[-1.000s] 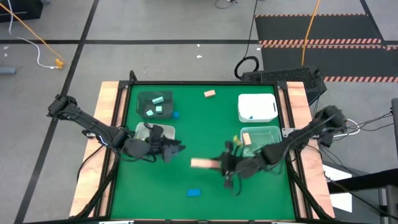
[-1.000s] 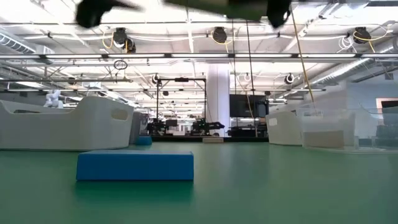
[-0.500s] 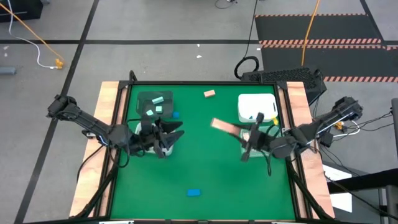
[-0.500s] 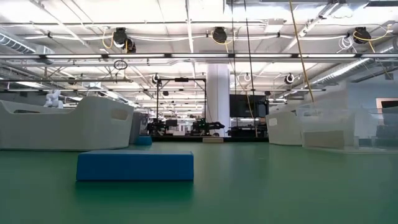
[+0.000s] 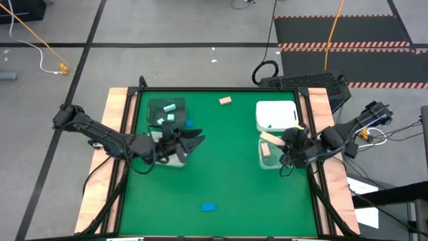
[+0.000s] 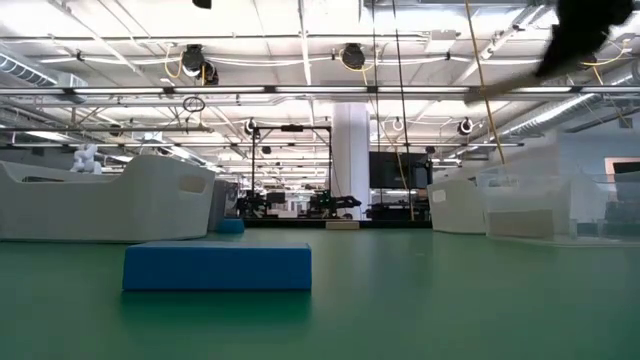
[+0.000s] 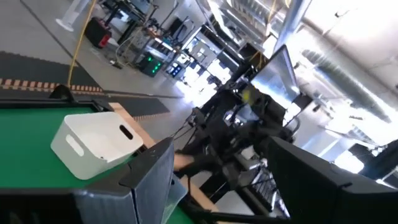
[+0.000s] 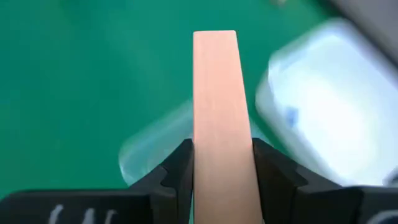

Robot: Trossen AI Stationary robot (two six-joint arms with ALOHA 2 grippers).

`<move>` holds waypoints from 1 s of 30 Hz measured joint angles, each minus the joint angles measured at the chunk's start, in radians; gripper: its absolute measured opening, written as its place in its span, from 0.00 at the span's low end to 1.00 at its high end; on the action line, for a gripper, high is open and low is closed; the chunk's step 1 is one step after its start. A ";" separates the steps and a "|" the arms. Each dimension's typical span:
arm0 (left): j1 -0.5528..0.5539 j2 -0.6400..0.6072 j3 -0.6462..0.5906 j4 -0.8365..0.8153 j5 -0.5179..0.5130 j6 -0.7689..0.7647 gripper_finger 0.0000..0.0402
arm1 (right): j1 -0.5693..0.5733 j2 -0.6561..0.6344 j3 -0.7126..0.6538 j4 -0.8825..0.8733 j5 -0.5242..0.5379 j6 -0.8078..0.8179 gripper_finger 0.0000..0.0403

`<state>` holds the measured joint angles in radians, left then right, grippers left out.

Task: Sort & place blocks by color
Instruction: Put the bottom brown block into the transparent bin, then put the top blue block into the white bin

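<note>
My right gripper [image 5: 282,142] is shut on a tan-orange bar [image 5: 271,138] above the right clear bin [image 5: 291,161], which also holds a tan block [image 5: 265,150]. The bar runs up the middle of the right wrist view [image 8: 216,93]. My left gripper [image 5: 192,142] is open and holds nothing, beside the left whitish bin [image 5: 160,142]. Mint blocks [image 5: 168,107] lie in the dark grey bin [image 5: 155,106]. On the green mat lie a small blue block [image 5: 189,123], a blue bar [image 5: 208,207] and a tan block [image 5: 225,101]. In the low view, the blue bar [image 6: 217,267] lies flat. My right gripper pinches the tan-orange bar between its two fingers [image 8: 180,168] by the sides of one end [image 8: 216,165]. The bar runs along the fingers and sticks out beyond their tips. It is lifted clear, over the clear bin and slightly tilted.
The white bin [image 5: 276,115], with a small blue piece inside, stands just beyond the right clear bin. Wooden rails [image 5: 115,127] border the mat on both sides. Open green mat [image 5: 227,167] lies between the arms and toward the near edge.
My right gripper has carried the tan-orange bar from the middle of the mat toward the right and far edges, and now has it over the right clear bin. My left gripper has shifted a little toward the far edge, near the left whitish bin.
</note>
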<state>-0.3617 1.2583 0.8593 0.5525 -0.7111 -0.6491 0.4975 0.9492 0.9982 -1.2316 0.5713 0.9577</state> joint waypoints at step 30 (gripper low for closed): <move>0.217 0.119 0.000 -0.251 0.195 -0.161 0.64 | -0.008 -0.088 -0.327 0.194 -0.158 0.182 0.81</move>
<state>-0.1449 1.3772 0.8593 0.3017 -0.5159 -0.8102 0.4896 0.8613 0.6709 -1.0373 0.4131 1.1398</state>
